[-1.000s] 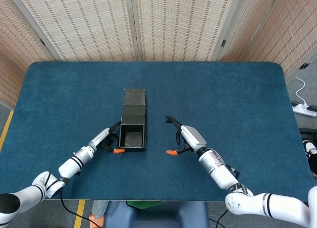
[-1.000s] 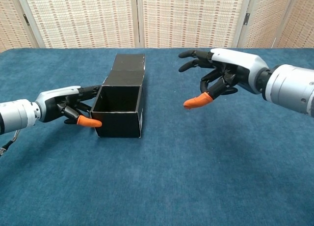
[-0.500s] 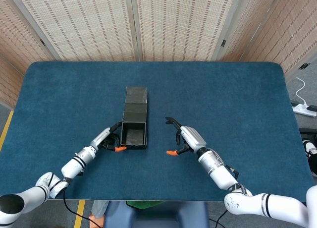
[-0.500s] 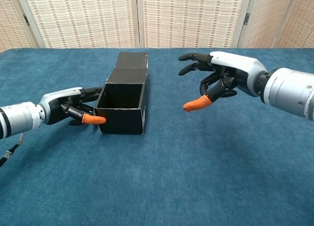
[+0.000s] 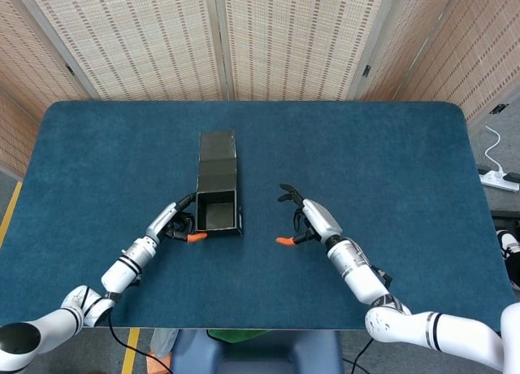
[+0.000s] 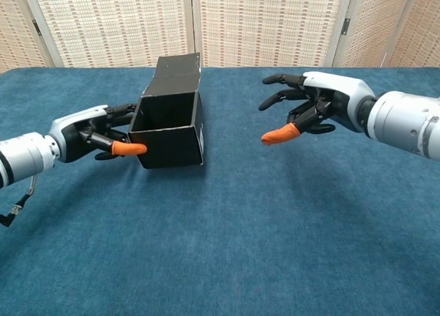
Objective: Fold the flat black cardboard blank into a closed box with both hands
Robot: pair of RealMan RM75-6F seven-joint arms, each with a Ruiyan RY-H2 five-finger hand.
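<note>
black cardboard box [image 5: 218, 197], open-topped with its lid folded back, is held just above the blue table [image 5: 390, 163] left of centre, open mouth facing up, flaps stretched away behind; left hand [image 6: 103, 134] grasps the box's left wall at the mouth, orange thumb tip at the front edge; right hand [image 6: 313, 110] hovers well apart to the right, fingers spread, holding nothing.

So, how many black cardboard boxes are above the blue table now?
1. The black cardboard box is held left of centre above the blue table, the left hand gripping its left wall.
</note>
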